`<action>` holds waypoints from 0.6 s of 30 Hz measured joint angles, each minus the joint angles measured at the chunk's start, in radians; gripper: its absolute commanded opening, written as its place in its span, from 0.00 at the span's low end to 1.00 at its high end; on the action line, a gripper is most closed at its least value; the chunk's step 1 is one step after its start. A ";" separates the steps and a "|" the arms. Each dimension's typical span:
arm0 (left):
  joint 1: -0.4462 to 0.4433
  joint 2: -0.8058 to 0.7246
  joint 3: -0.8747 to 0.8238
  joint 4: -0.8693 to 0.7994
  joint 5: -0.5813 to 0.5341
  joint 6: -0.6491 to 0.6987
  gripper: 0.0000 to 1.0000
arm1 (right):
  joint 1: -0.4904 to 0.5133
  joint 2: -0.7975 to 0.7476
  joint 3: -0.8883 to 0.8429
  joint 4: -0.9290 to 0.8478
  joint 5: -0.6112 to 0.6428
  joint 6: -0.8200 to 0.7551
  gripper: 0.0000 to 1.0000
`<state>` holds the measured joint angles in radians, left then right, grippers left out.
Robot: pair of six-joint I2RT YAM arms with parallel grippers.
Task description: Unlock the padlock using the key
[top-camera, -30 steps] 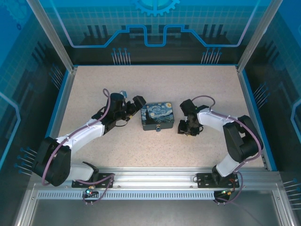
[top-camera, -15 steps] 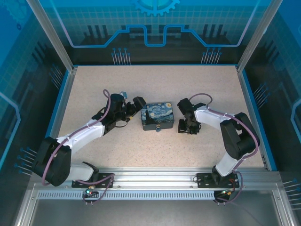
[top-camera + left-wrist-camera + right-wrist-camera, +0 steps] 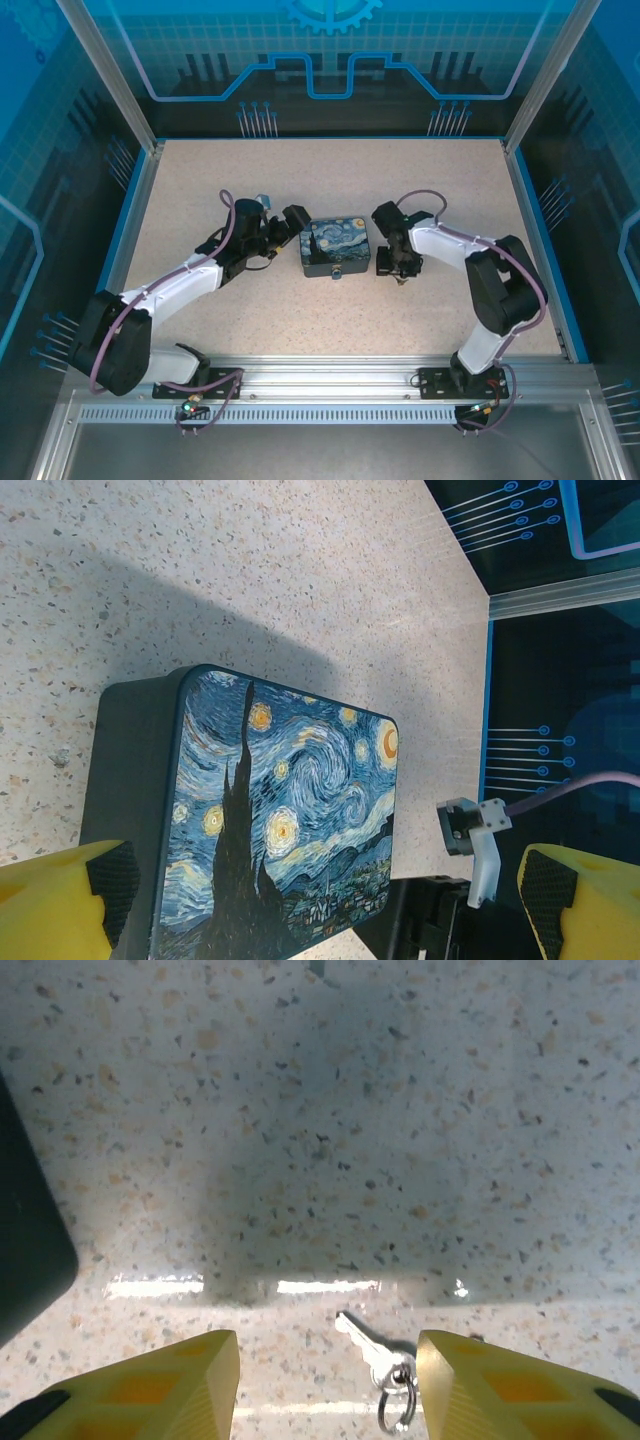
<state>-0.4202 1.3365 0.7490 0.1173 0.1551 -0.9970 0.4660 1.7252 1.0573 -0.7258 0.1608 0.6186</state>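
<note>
This is a robotics lab test cell, not a lived-in room: a left arm [image 3: 180, 285] and a right arm [image 3: 500, 290], white and black with looped cables, are bolted to an aluminium rail [image 3: 330, 378] edging a speckled tabletop [image 3: 330, 180]. Beyond the left pincer [image 3: 297, 225] and right pincer [image 3: 392, 268], and out to either side of them, blue panels [image 3: 400, 60] printed with circuit lines and a gear [image 3: 330, 12] wall it in between aluminium posts [image 3: 105, 70].

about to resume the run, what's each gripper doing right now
Left gripper: open wide, holding nothing, starry-night box ahead.
Right gripper: open, holding nothing; the key lies on the table between its fingers.
</note>
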 measured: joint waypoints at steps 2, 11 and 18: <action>0.000 0.002 0.000 0.000 0.000 0.000 0.99 | 0.000 0.026 0.005 0.001 -0.003 -0.003 0.51; 0.000 0.009 0.000 0.003 0.000 -0.003 0.99 | 0.000 0.017 -0.031 0.005 -0.035 0.010 0.50; 0.000 0.027 0.000 0.023 0.004 -0.018 0.99 | 0.007 -0.030 -0.084 0.016 -0.048 0.034 0.53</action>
<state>-0.4202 1.3632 0.7490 0.1406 0.1589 -1.0145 0.4728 1.6951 0.9730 -0.7097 0.1131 0.6525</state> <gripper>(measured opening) 0.989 0.520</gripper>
